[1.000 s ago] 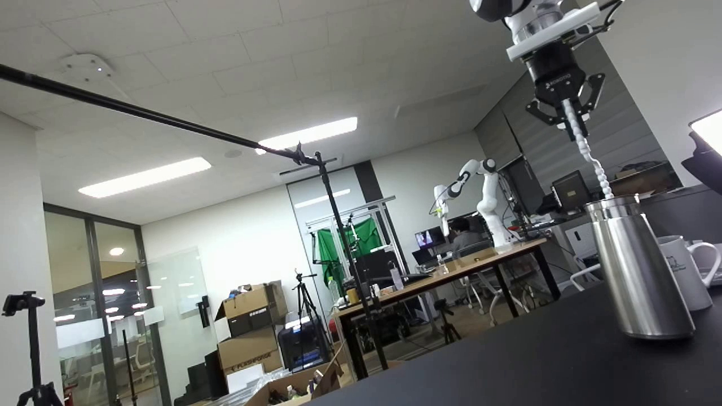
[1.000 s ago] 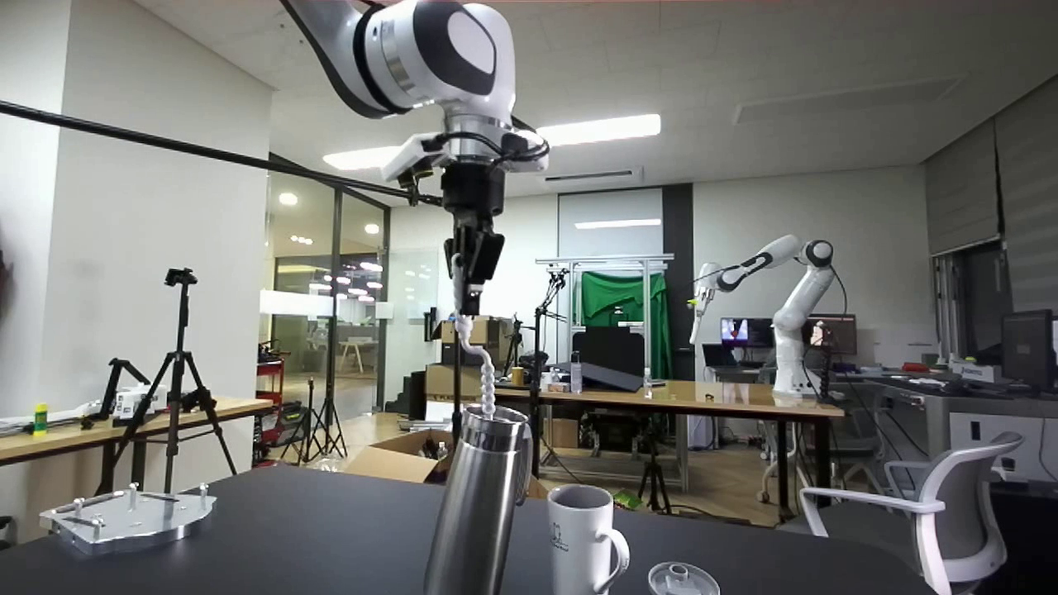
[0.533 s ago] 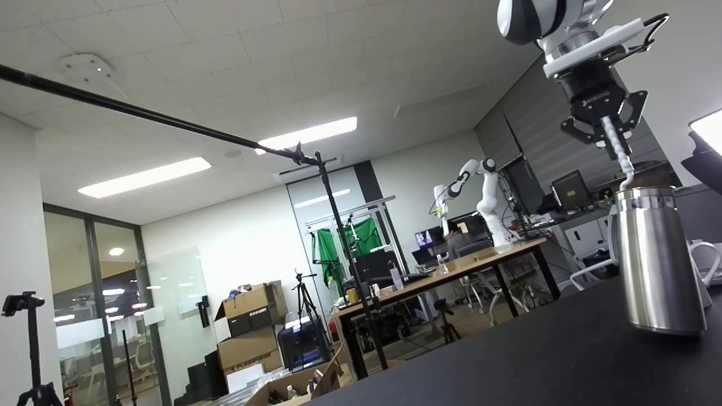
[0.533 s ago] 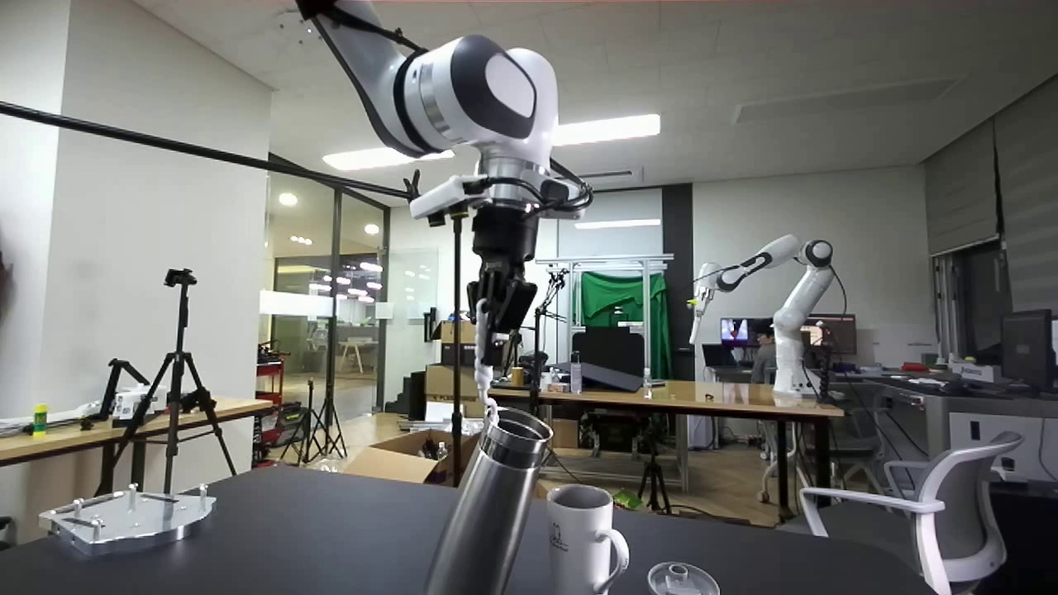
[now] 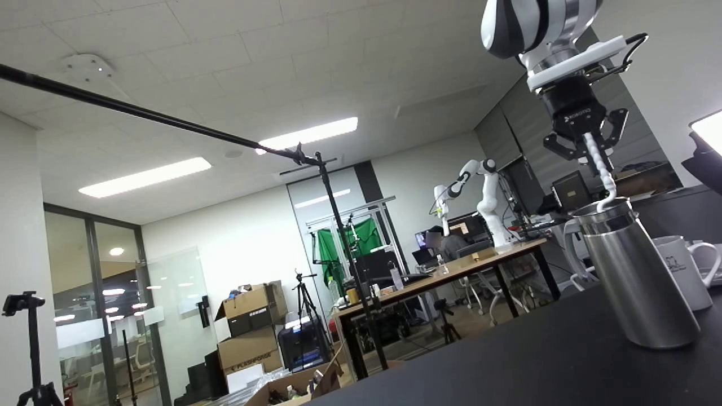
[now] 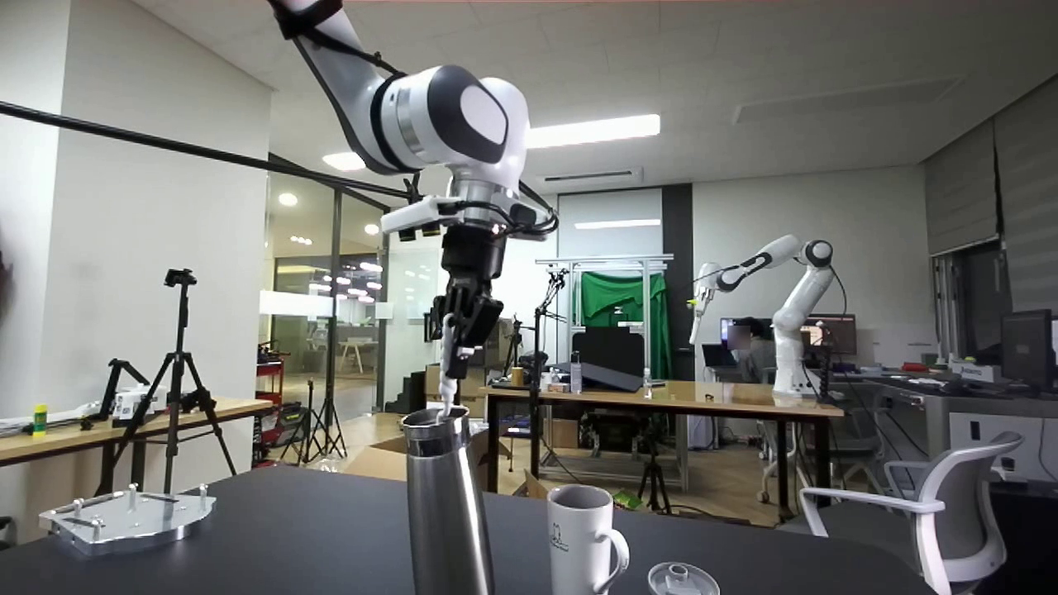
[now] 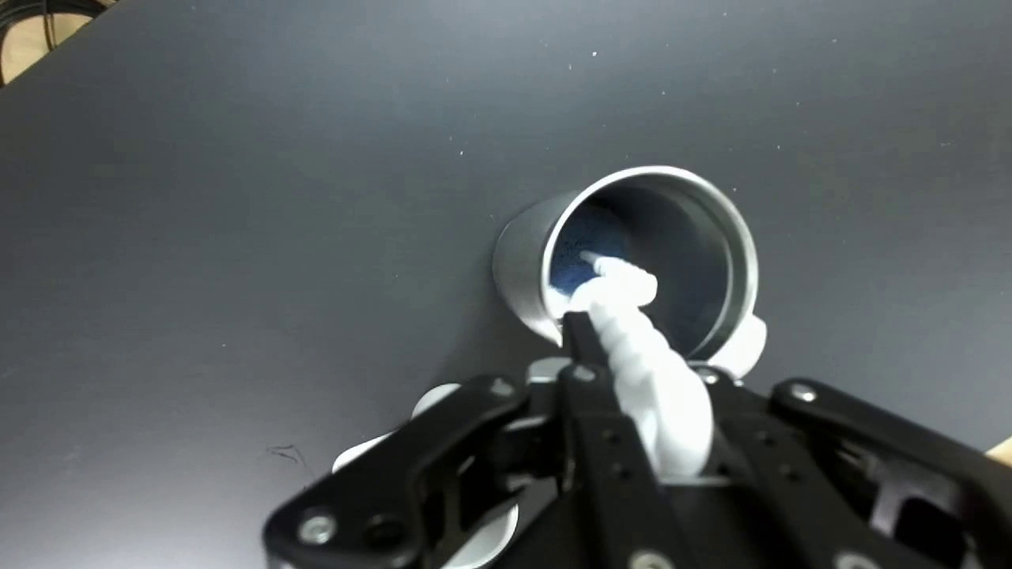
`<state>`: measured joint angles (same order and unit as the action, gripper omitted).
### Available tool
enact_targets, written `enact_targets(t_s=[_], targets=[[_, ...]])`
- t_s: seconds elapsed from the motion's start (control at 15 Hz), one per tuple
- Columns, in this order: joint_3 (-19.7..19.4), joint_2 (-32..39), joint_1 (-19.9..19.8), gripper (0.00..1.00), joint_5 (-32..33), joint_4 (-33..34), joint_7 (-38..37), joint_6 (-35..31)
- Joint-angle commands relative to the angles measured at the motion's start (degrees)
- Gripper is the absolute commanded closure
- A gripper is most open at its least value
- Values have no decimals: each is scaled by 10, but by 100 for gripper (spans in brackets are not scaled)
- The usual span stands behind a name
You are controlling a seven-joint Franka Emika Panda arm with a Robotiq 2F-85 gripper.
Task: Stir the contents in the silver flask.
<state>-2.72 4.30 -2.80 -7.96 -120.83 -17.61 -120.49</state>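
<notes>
The gripper [image 5: 599,164] has its fingers closed on a bent white stick [image 7: 652,367], whose lower end reaches into the flask [image 6: 449,521]. The flask rests on the table [image 6: 289,529] below the fingertips, apart from them, beside the mug [image 6: 576,541].

Brushed metal flask [image 5: 637,276], perhaps ceramic mug [image 6: 580,541]

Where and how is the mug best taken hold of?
Probably the mug is best gripped by its handle, coming from the side away from the flask. In both exterior views the handle sticks out there as a loop, while the flask stands on the mug's other side.
</notes>
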Motion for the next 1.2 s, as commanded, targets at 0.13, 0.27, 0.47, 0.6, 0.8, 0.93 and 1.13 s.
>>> enact_targets(t_s=[0.13,0.27,0.47,0.6,0.8,0.93,1.13], targets=[[0,12,5,96,-4,6,5,13],[-1,16,4,96,-6,5,7,13],[0,17,5,96,-7,5,10,18],[3,6,9,96,-2,10,6,31],[11,-29,19,96,9,30,-5,77],[17,-49,24,96,11,50,-8,108],[23,-69,26,96,20,78,-6,144]])
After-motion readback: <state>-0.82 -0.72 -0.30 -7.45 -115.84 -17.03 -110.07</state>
